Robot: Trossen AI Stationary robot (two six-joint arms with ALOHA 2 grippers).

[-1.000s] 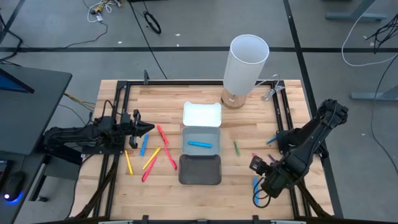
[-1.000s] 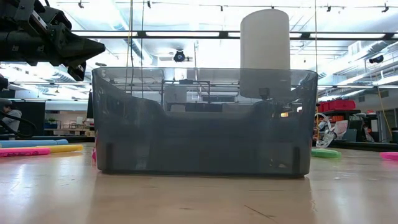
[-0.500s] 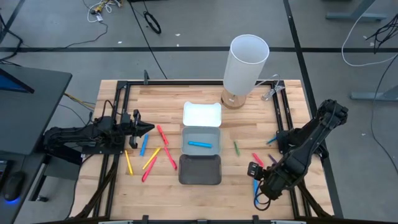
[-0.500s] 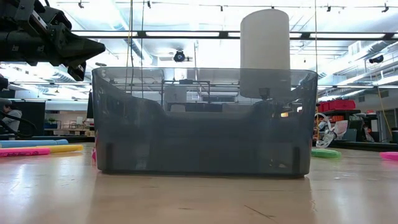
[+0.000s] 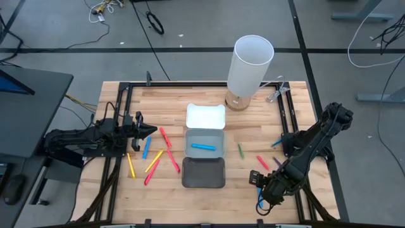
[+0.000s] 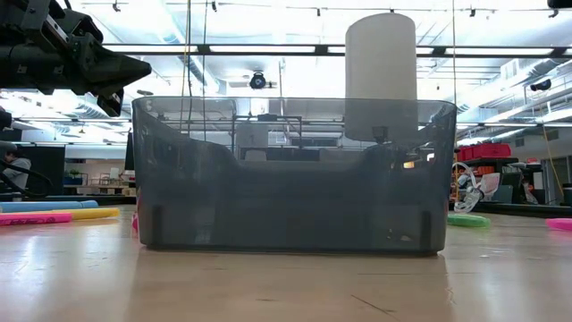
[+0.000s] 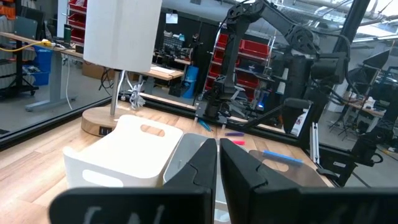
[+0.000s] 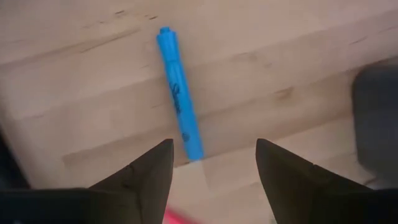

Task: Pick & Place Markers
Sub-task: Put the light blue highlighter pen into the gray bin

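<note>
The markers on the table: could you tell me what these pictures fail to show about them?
- Low view: the grey tray blocks the middle of the table.
- High view: the right gripper covers the blue marker under it.
- Right wrist view: a pink marker is cut off by the edge.
- Left wrist view: far markers too small to count.

Blue marker [image 8: 180, 93] lying flat on pale wood table [image 8: 280, 56], printed black lettering along its barrel. Right gripper [image 8: 214, 163] above it, two dark fingers [image 8: 146, 171] spread wide apart, marker's near end between them, untouched. Sliver of pink at the frame's lower edge. Dark blurred shape [image 8: 376, 124] at one side, unidentifiable.
</note>
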